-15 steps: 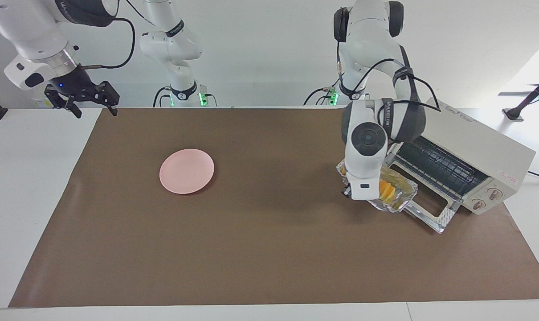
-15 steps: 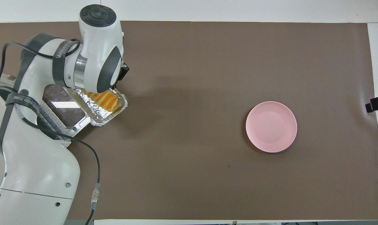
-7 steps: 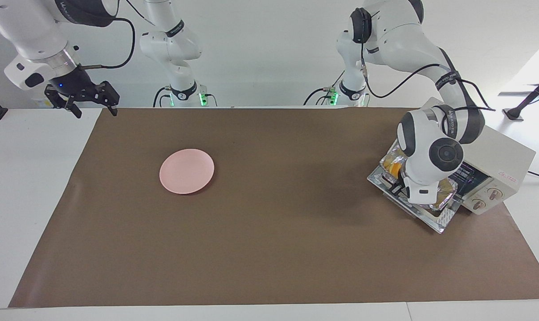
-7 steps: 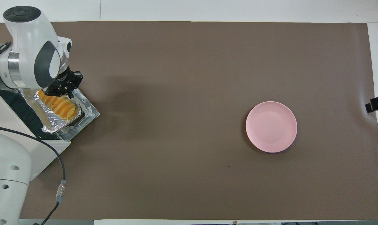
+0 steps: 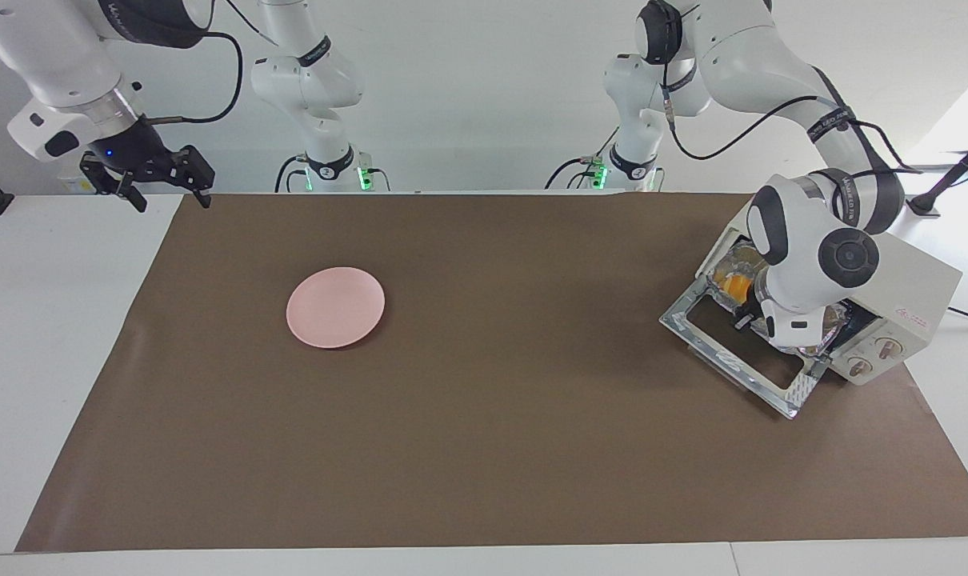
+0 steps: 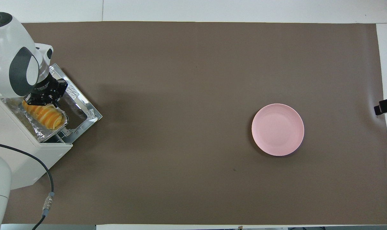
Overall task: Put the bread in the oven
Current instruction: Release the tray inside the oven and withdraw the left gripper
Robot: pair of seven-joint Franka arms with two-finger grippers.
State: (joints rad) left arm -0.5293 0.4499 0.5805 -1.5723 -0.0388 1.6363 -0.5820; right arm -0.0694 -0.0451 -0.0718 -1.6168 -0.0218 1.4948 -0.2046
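Left gripper [image 6: 43, 97] is down at the oven [image 6: 24, 150] mouth, over the foil tray [image 6: 40, 132] that carries the bread [image 6: 44, 115] — looks clamped on the tray's rim at the end away from the knobs, though the wrist hides the contact in the facing view, so that's a judgement. Tray w/ bread sits partly inside the cavity, its outer edge at the opening above the dropped door [image 5: 740, 360]. Right gripper [image 5: 158, 178] waits in the air at the right arm's end of the table [image 5: 484, 448], fingers spread, holding nothing. Pink plate [image 5: 336, 307] lies well apart, not in play. Risks from here: foil is thin, so a push on one rim could crumple or skew the tray instead of sliding it; a tilted tray could roll the bread off onto the door; wrist is close to the oven's top edge — prob. a bump risk if it goes deeper
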